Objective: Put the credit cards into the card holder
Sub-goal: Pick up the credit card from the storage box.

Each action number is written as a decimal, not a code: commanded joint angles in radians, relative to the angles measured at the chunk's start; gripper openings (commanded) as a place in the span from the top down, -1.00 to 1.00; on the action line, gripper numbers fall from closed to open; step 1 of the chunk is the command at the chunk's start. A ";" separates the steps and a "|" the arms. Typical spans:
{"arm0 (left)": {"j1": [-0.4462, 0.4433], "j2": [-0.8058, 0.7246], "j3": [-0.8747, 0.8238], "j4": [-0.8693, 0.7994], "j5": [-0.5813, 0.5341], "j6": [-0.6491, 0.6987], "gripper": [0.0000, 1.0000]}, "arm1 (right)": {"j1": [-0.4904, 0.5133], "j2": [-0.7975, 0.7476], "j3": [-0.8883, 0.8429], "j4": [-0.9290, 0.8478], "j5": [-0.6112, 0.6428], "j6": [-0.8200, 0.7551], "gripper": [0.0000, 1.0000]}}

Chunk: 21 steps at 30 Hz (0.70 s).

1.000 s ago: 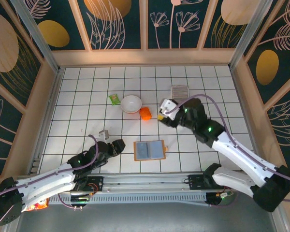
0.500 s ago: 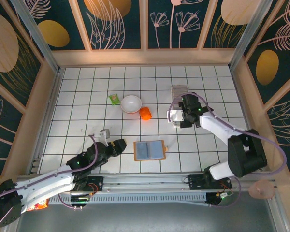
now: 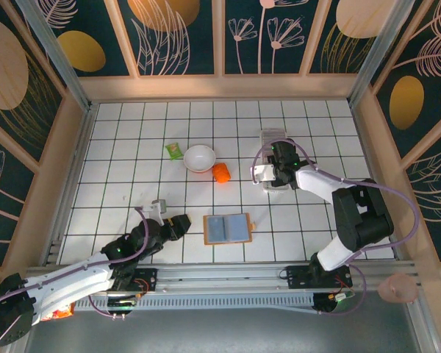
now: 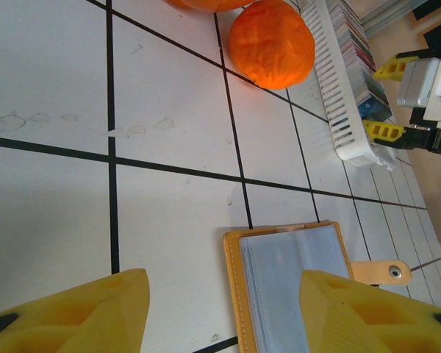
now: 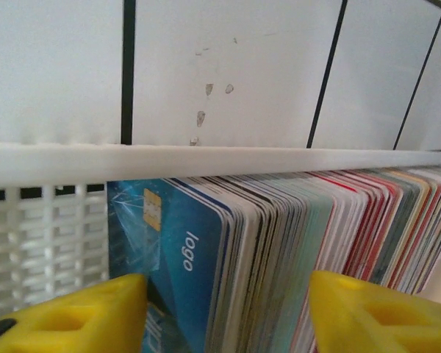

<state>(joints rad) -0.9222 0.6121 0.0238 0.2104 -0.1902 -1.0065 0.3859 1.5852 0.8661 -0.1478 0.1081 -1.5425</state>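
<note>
Right gripper [image 3: 274, 175] poised over the near end of the white basket, where a blue credit card [image 5: 169, 246] stands at the front of a tightly packed row.

Your right gripper's fingers are partly apart and clamp nothing that shows. The blue card stands upright against the other cards [image 5: 316, 243]. Grip it, then lift straight up, so you neither drag the neighbouring cards nor tip the light basket. Your left gripper [image 3: 180, 223] is open and empty, low over the desk [image 3: 132, 147] just beside the open tan card holder, well apart from the basket. A round orange object [image 3: 221, 172] lies near the basket's left side, with a white bowl [image 3: 199, 157] and a green packet [image 3: 175, 150] beyond it. None of these blocks your approach.
</note>
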 commanded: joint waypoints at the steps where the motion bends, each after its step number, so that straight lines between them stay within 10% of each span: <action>1: -0.004 -0.003 -0.013 0.046 0.011 -0.002 -0.09 | -0.006 0.003 0.037 0.067 0.030 -0.022 0.00; 21: -0.004 0.005 -0.042 0.074 0.017 -0.060 0.01 | -0.003 -0.098 -0.011 0.037 0.018 -0.002 0.66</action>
<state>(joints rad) -0.9222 0.6182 0.0109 0.2436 -0.1837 -1.0523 0.3859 1.5185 0.8589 -0.1680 0.1081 -1.5391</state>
